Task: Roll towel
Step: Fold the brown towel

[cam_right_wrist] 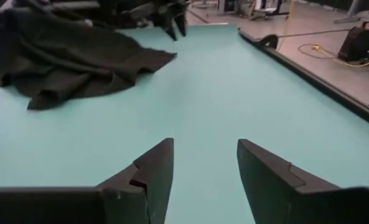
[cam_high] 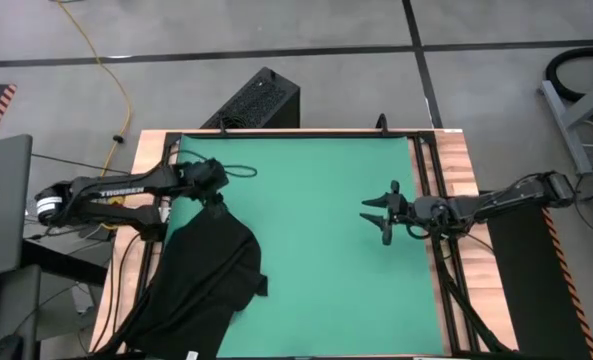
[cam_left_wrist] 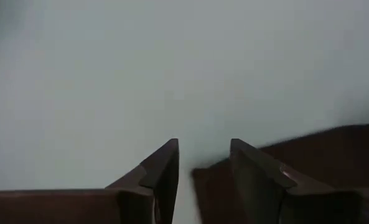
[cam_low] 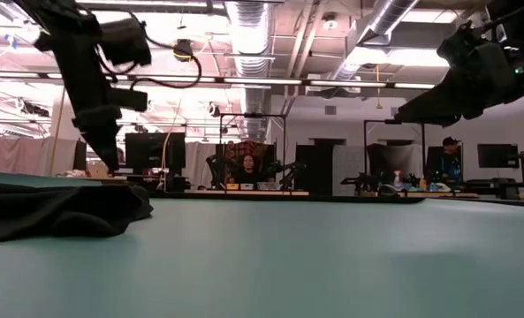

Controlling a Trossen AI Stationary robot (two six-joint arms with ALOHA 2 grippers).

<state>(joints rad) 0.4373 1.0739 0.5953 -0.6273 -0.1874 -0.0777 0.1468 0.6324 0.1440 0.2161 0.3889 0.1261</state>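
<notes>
The towel is a crumpled black heap on the near left of the green mat. Its near-left part spreads over the mat's edge onto the wooden border. In the right wrist view the towel lies bunched in folds. My left gripper stands open, slanting down just over the towel's far edge, and I see no touch. The low view shows its fingers above the heap. My right gripper hovers open over bare mat at the right, pointing toward the left, with nothing between its fingers.
A hard black ribbed box stands on the floor beyond the table's far edge. A thin dark cable loop sticks out from my left arm above the mat. Bare mat stretches between the two grippers. People sit far off in the room.
</notes>
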